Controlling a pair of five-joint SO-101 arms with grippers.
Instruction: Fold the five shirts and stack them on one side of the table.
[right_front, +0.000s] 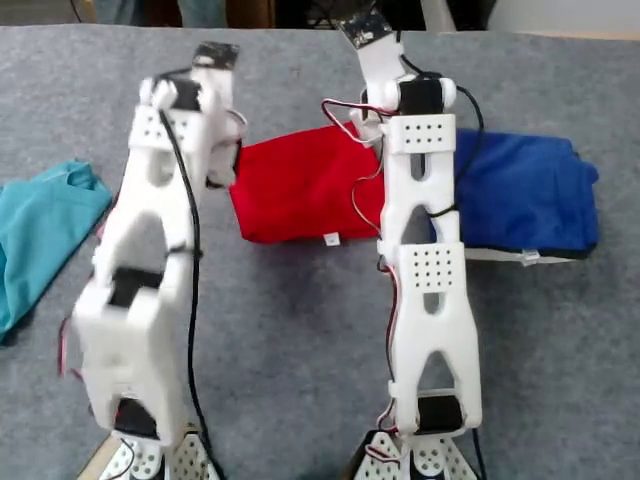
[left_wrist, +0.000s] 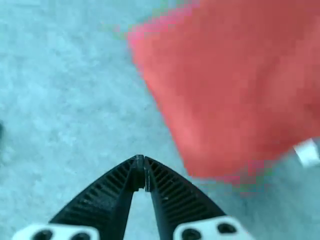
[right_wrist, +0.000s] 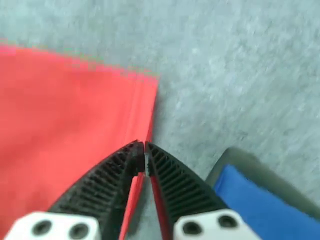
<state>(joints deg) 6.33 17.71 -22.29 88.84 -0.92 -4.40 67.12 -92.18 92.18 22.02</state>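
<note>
**Carefully now: red shirt folded but not yet stacked**

Grey felt covers the table (right_front: 300, 350), and both arms reach out over it, the left arm (right_front: 150, 250) beside the right arm (right_front: 425, 250). Between them, toward the far side, lies the red shirt (right_front: 300, 185), folded into a compact rectangle. Just beside it, on the right arm's side, sits the folded blue shirt (right_front: 525, 190), resting on a pale layer (right_front: 500, 256) that I cannot identify. Well apart, at the left edge, the teal shirt (right_front: 40, 230) lies loose and unfolded.

The left gripper (left_wrist: 139, 162) hangs over bare felt just off the red shirt's edge, its jaws pressed together on nothing. The right gripper (right_wrist: 145, 150) is above the red shirt's opposite edge, near the blue one, jaws likewise pressed together; no cloth shows between them. A small white tag (right_front: 331, 239) pokes out at the red shirt's near edge.

The likely next job is moving the red shirt onto the blue pile. The risks, as I judge them:
- Pinching only the top layer would let the fold fall open as it lifts.
- Uneven pulls from the two sides could skew or drag the bundle.
- A low pass could nudge the blue pile out of square.
</note>
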